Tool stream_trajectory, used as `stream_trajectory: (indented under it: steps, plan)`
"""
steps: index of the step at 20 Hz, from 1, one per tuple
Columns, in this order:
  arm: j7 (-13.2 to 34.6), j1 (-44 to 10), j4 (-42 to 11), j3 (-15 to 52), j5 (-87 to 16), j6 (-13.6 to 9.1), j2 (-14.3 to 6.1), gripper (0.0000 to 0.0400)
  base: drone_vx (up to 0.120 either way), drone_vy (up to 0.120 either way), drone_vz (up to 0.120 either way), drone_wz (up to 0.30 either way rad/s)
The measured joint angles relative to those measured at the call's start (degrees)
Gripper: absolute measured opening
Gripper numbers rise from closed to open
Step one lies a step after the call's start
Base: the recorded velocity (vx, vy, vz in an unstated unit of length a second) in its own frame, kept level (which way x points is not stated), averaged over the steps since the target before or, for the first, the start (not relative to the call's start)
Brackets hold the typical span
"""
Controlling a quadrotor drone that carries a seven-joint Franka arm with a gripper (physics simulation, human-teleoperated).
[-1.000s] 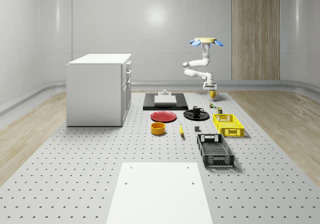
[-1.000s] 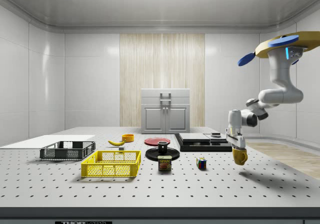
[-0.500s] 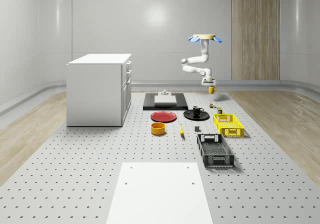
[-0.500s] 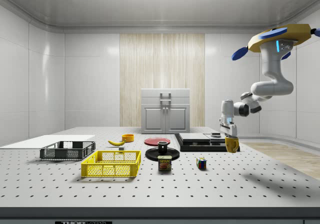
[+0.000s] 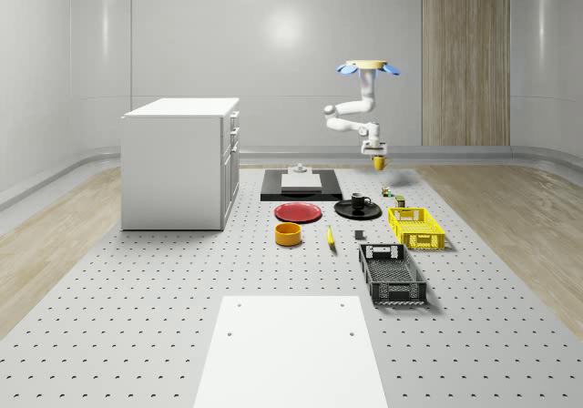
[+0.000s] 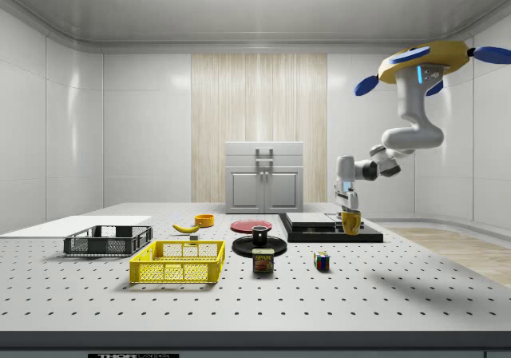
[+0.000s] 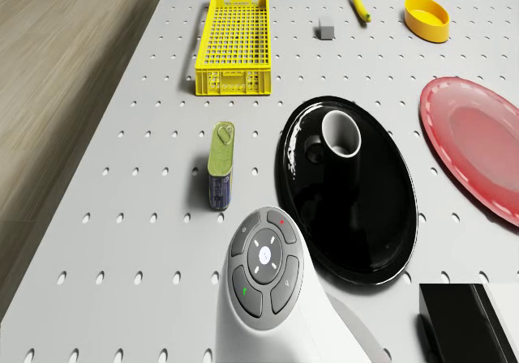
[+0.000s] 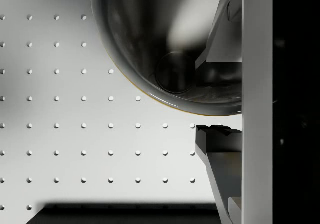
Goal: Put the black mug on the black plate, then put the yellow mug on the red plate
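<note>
Drone (image 6: pixel 423 58) hovering above the table (image 5: pixel 137 335), yellow mug (image 6: pixel 350 223) gripped by gripper (image 6: pixel 348 212), seemingly airborne, black mug (image 7: pixel 341 134) seated on black plate (image 7: pixel 365 217).

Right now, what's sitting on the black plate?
The black mug stands upright on the black plate, near one edge. The arm's wrist covers a bit of the plate's rim, hiding what lies there.

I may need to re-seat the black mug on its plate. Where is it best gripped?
Probably the rim wall, from straight above: the black mug stands upright on the black plate, mouth open, so one finger fits inside, one outside.
</note>
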Motion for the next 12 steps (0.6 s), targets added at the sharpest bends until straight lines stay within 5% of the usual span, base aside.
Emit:
stream_trajectory:
  steps: [12]
  plan:
    - [0.0,0.0,0.0,0.0,0.0,0.0,0.0,0.0110,0.120,-0.120,0.000,0.000]
